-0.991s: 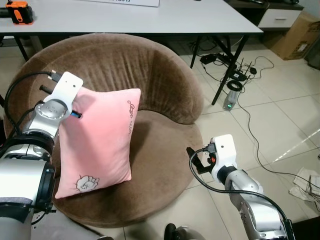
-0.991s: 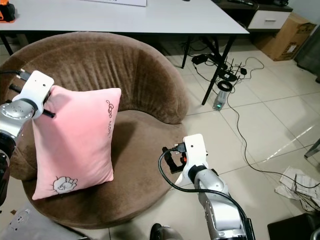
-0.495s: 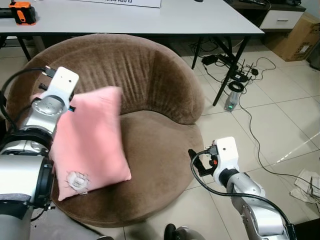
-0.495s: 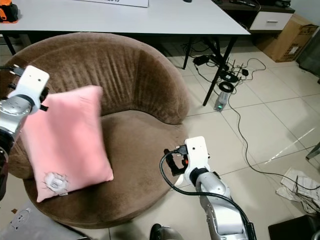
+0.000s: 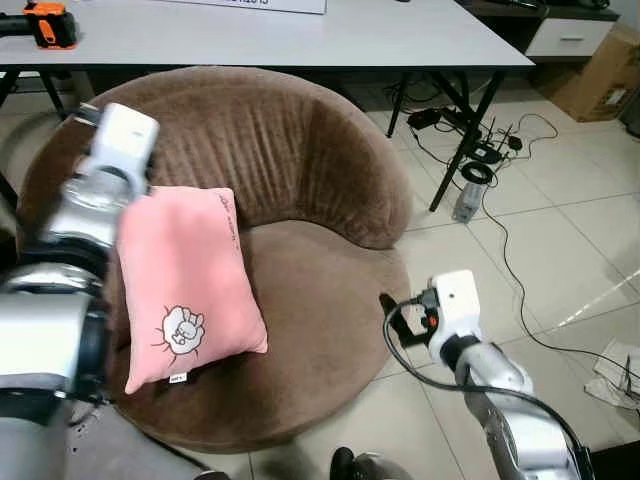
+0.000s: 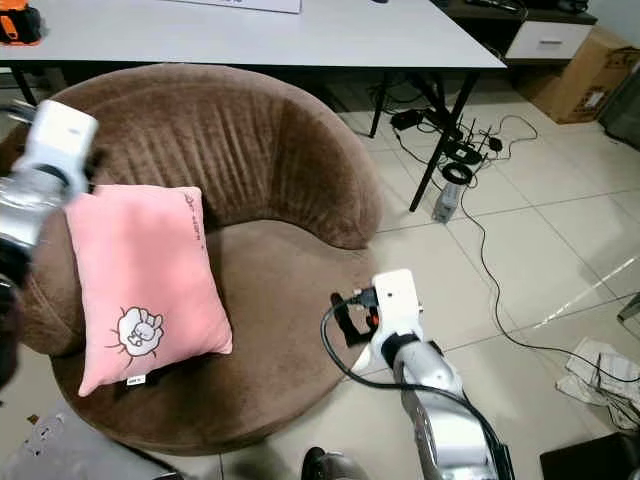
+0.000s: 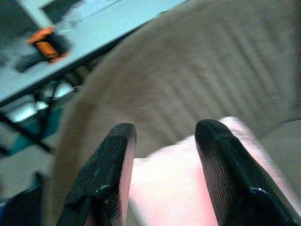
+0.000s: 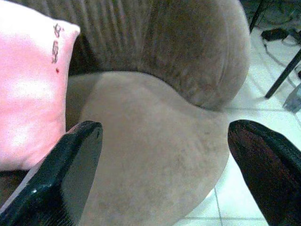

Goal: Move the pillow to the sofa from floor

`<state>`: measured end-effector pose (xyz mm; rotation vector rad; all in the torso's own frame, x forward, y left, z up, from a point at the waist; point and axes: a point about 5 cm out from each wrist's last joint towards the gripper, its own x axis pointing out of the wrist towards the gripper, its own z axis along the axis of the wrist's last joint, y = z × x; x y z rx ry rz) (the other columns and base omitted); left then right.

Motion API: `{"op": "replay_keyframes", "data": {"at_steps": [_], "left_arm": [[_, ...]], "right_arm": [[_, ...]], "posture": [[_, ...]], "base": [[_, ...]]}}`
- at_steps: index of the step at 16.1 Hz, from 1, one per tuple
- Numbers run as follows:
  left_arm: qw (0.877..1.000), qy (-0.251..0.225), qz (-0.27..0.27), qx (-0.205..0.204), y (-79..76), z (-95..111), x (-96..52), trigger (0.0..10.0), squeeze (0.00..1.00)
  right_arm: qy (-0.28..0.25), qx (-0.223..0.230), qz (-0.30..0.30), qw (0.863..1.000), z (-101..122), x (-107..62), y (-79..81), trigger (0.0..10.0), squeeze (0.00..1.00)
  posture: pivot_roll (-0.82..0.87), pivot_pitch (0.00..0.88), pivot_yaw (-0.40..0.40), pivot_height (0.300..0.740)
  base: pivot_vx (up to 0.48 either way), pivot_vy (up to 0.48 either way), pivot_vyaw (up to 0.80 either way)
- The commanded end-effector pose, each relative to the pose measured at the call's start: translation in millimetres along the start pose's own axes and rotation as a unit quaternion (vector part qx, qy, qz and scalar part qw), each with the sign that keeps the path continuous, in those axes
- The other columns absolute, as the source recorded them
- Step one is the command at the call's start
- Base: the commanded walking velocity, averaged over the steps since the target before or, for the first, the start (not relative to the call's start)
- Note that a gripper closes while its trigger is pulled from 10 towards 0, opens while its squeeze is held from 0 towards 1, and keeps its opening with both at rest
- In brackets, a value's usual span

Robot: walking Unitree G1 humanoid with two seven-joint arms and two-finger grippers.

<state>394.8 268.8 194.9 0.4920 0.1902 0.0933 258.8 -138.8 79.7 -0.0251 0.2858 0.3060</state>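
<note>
The pink square pillow with a cartoon print (image 5: 185, 285) lies on the left of the round brown velvet sofa (image 5: 300, 150), leaning on its backrest. The left hand (image 7: 162, 141), released with fingers apart, hovers above the pillow's far corner. The right hand (image 8: 164, 155) hangs wide open near the sofa's right edge.

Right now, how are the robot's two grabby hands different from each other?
The left gripper is up over the pink pillow's top edge on the brown sofa; the right gripper hangs low at the sofa's front edge, away from the pillow. The left gripper's fingers stand fairly close together; the right gripper's are spread much wider. Both are open, holding nothing, with black fingers.
</note>
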Motion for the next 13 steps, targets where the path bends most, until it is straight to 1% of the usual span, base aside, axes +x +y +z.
{"op": "replay_keyframes", "data": {"at_steps": [1,2,3,4,5,6,7,8,9,10,11,12,13], "left_arm": [[0.999,-0.004,-0.024,-0.033,-13.9,-8,-0.6,10.0,0.00],[0.996,-0.007,-0.039,-0.076,-26.4,-14,-1.4,10.0,0.00],[0.993,-0.006,-0.042,-0.106,-31.6,-17,-1.9,10.0,0.00],[0.986,-0.004,-0.048,-0.157,-43.1,-24,-3.3,10.0,0.00],[0.977,0.010,-0.057,-0.207,-66.0,-38,-7.5,10.0,0.00],[0.969,0.024,-0.072,-0.237,-86.4,-50,-12.2,10.0,0.00],[0.964,0.027,-0.098,-0.246,-105.3,-54,-16.5,10.0,0.00],[0.962,0.022,-0.118,-0.245,-123.3,-57,-21.3,10.0,0.00],[0.956,0.014,-0.133,-0.262,-143.7,-59,-28.3,10.0,0.00],[0.954,0.014,-0.134,-0.269,-146.8,-59,-29.5,10.0,0.00],[0.951,0.017,-0.148,-0.272,-161.9,-69,-39.5,10.0,0.00],[0.951,0.019,-0.154,-0.266,-172.4,-83,-51.7,10.0,0.00],[0.952,0.021,-0.148,-0.266,-173.2,-89,-56.8,10.0,0.00]], "right_arm": [[0.001,-0.008,-0.020,1.000,0,0.0,-8.8,10.0,0.33],[0.000,-0.008,-0.022,1.000,1,2.9,-9.1,10.0,0.33],[0.001,-0.007,-0.022,1.000,1,4.4,-8.6,10.0,0.33],[0.002,-0.006,-0.021,1.000,1,7.1,-7.5,10.0,0.33],[0.003,-0.004,-0.023,1.000,0,11.6,-6.3,10.0,0.33],[0.002,0.001,-0.027,1.000,0,15.2,-6.0,10.0,0.33],[0.000,0.008,-0.036,0.999,2,20.1,-6.7,10.0,0.33],[-0.003,0.014,-0.047,0.999,4,25.8,-7.1,10.0,0.33],[-0.012,0.021,-0.065,0.998,9,34.3,-6.6,10.0,0.33],[-0.013,0.022,-0.068,0.997,10,35.8,-6.7,10.0,0.32],[-0.002,0.021,-0.073,0.997,5,40.7,-5.4,10.0,0.32],[0.003,0.016,-0.071,0.997,2,43.5,-4.1,10.0,0.32],[0.006,0.014,-0.069,0.998,0,43.6,-4.2,10.0,0.32]], "posture": [[-0.09,0.047,-0.082,0.740],[-0.09,0.046,-0.085,0.740],[-0.09,0.043,-0.084,0.740],[-0.08,0.042,-0.083,0.740],[-0.07,0.044,-0.087,0.740],[-0.07,0.045,-0.088,0.740],[-0.07,0.049,-0.092,0.740],[-0.06,0.049,-0.093,0.740],[-0.05,0.058,-0.099,0.740],[-0.05,0.058,-0.099,0.740],[-0.04,0.058,-0.104,0.740],[-0.03,0.058,-0.105,0.740],[-0.03,0.061,-0.107,0.740]], "base": [[0.000,0.000,0.00],[0.000,0.000,0.00],[0.000,0.000,0.00],[0.000,0.000,0.00],[0.000,0.000,0.00],[0.000,0.000,0.00],[0.000,0.000,0.00],[0.000,0.000,0.00],[0.000,0.000,0.00],[0.000,0.000,0.00],[0.000,0.000,0.00],[0.000,0.000,0.00],[0.000,0.000,0.00]]}}
